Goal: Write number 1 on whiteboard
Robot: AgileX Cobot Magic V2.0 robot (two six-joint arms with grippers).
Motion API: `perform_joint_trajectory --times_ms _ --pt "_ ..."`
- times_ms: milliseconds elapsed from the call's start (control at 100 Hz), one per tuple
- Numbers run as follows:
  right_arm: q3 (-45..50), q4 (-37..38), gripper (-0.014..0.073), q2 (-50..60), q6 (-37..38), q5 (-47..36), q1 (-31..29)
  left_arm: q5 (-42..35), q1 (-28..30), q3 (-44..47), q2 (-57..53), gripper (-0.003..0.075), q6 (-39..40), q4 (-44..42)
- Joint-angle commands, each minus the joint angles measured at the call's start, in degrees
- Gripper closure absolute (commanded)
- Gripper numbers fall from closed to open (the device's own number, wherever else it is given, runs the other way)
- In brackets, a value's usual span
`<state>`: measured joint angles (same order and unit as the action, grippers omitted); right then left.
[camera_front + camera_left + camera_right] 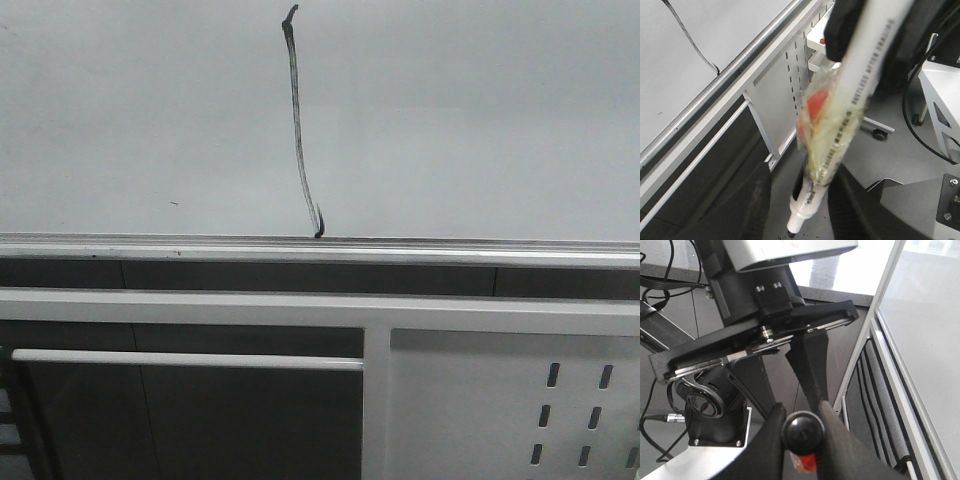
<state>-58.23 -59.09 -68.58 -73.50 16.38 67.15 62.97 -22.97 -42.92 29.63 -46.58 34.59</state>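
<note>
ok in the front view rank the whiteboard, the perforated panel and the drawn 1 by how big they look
1. whiteboard, fills the upper half
2. white perforated panel, lower right, partly cut off
3. number 1, a thin stroke

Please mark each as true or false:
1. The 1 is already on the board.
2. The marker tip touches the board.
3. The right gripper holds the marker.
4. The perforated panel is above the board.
1. True: the 1 runs down the board to its rail.
2. False: in the left wrist view the marker hangs off the board, with its tip in the air.
3. True: the right gripper is shut on the marker's black end.
4. False: the panel is below the board, to the right.
</note>
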Motion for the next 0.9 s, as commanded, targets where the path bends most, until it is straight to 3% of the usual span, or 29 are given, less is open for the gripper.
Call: perform_joint_trajectory --times_ms 0,580,800,890 --pt "-2.1 -2.0 0.0663 1.2 -0.4 0.3 0.2 -6.6 -0.2 -1.7 1.0 0.0478 0.8 2.4" --pt "-2.0 -2.0 0.0663 1.2 -0.4 0.3 0.2 -7.1 -0.2 -1.7 1.4 0.0484 0.8 2.8" --pt "-2.0 -2.0 0.0663 1.2 -0.4 0.7 0.2 -7.0 -0.2 -1.7 1.4 0.0634 0.8 2.9" --pt "-2.0 -2.0 0.0663 1.2 -0.4 0.8 0.2 -6.8 -0.2 -1.7 1.4 0.0640 0.8 3.1"
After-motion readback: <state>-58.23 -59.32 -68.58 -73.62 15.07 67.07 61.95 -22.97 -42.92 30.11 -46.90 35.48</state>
